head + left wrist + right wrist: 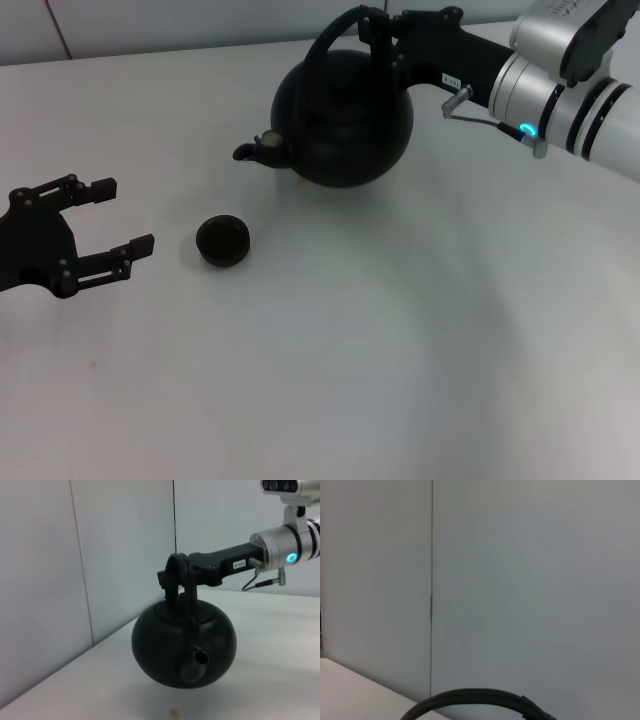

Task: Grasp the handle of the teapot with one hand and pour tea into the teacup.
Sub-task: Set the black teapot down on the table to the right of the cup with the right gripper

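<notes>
The round black teapot (345, 115) hangs just above the table at the back, tilted, with its short spout (258, 150) pointing left toward the teacup. My right gripper (378, 30) is shut on the top of the arched handle (335, 40). The left wrist view shows the teapot (184, 642) lifted off the table, the spout (200, 656) facing the camera, and the right gripper (172, 577) closed around the handle (187, 595). The small dark teacup (222, 241) sits on the table, in front of and below the spout. My left gripper (112, 217) stands open to the left of the teacup. In the right wrist view, only a curve of the handle (480, 700) shows.
The white table (400, 350) stretches wide in front and to the right. A pale wall (100, 555) stands behind the table's far edge.
</notes>
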Available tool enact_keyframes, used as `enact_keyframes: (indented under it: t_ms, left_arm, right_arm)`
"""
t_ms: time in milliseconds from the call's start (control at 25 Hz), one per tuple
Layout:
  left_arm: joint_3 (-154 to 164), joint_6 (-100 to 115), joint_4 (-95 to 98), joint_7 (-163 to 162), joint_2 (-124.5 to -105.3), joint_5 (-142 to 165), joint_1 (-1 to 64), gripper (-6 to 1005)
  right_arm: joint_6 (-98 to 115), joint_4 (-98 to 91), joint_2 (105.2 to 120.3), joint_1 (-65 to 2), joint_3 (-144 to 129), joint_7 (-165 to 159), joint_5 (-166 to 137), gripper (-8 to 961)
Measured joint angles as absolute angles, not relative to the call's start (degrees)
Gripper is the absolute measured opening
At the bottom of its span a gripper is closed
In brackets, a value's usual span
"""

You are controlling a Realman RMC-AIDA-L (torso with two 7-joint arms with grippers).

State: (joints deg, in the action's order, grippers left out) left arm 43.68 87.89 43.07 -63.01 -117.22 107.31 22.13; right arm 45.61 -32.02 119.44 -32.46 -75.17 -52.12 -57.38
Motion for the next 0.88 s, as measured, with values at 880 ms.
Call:
enact_keyframes:
  t_ms: [880]
  left_arm:
    - [43.6, 87.82, 43.07, -63.02, -117.25, 107.23, 22.49, 788]
  right_arm:
    - [44.9, -28.15, 119.31, -32.75, -75.05, -51.6, -57.38, 88]
